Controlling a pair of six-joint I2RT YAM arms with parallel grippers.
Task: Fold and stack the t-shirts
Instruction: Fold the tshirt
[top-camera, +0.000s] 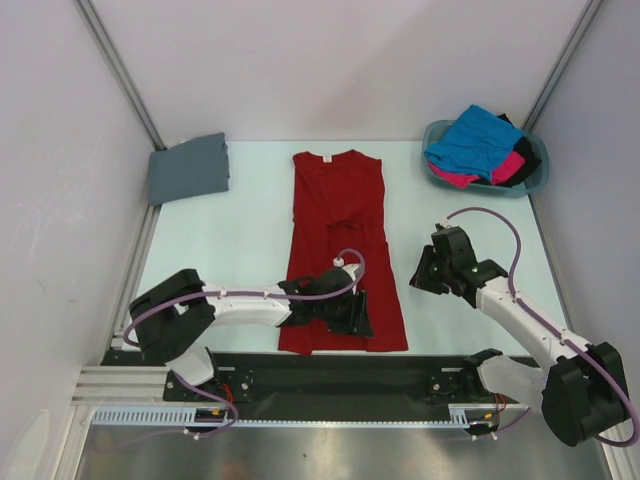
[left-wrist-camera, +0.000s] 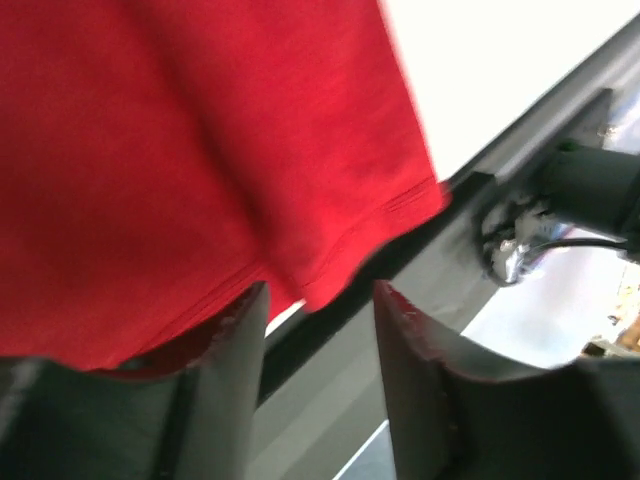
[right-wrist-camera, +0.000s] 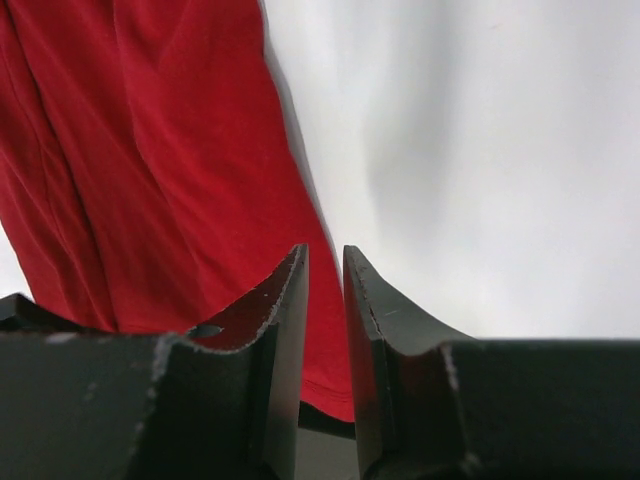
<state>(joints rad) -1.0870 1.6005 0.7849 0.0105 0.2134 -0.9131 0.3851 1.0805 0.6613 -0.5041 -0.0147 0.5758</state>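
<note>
The pale surface (top-camera: 250, 230) carries a deep red t-shirt (top-camera: 340, 215) spread flat down its middle, collar toward the far edge. A folded slate grey t-shirt (top-camera: 188, 168) lies in the far left corner, and a teal basket (top-camera: 541, 170) sits in the far right corner.

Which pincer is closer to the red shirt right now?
Left. The left pincer is over the red shirt's near hem; the right pincer hangs beside its right edge, off the cloth.
</note>
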